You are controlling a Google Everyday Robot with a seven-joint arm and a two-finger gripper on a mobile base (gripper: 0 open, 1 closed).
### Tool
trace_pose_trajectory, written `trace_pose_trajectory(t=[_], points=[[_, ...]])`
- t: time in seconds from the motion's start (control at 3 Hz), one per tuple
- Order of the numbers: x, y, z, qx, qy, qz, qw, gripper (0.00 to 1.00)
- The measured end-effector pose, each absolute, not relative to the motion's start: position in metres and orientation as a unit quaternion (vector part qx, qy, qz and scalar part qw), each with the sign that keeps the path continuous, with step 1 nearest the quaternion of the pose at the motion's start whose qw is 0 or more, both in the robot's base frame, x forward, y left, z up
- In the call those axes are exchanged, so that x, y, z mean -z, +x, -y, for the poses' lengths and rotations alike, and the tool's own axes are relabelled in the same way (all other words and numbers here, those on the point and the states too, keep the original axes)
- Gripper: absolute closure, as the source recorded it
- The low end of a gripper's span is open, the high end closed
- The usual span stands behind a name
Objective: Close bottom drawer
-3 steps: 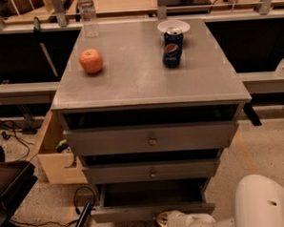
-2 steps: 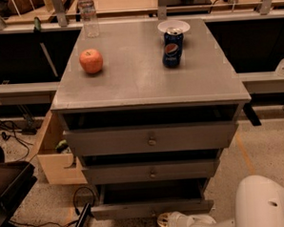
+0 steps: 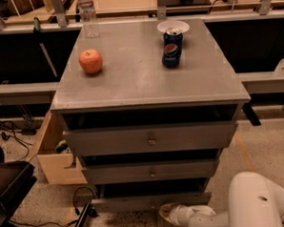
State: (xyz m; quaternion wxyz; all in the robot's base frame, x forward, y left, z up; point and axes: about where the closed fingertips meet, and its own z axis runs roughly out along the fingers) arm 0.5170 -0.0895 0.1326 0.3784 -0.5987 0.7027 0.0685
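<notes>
Speckled floor fills the bottom of the frame, and just above it sits the bottom drawer (image 3: 137,202), lower centre. It is pulled out slightly, its thin grey front standing forward of the cabinet with a dark gap above it. The gripper (image 3: 165,211) hovers low just below and in front of that front panel, right of its middle, on the end of a white arm (image 3: 254,202) reaching in from the lower right corner. How its jaws stand I cannot tell.

Above are the middle drawer (image 3: 150,172) and the top drawer (image 3: 150,140), both also standing out a little. A pale wooden box (image 3: 52,156) sits at the cabinet's left. On the grey surface (image 3: 140,82) rest an apple (image 3: 90,61), a Pepsi can (image 3: 171,48), a white bowl (image 3: 172,26) behind it and a clear bottle (image 3: 88,15).
</notes>
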Motion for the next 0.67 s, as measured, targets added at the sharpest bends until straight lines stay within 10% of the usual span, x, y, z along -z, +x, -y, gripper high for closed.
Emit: trace_pose_trajectory(t=[0.67], points=[[-0.1354, 0.5525, 0.1017, -0.051, -0.596, -0.704, 0.383, 1.0]])
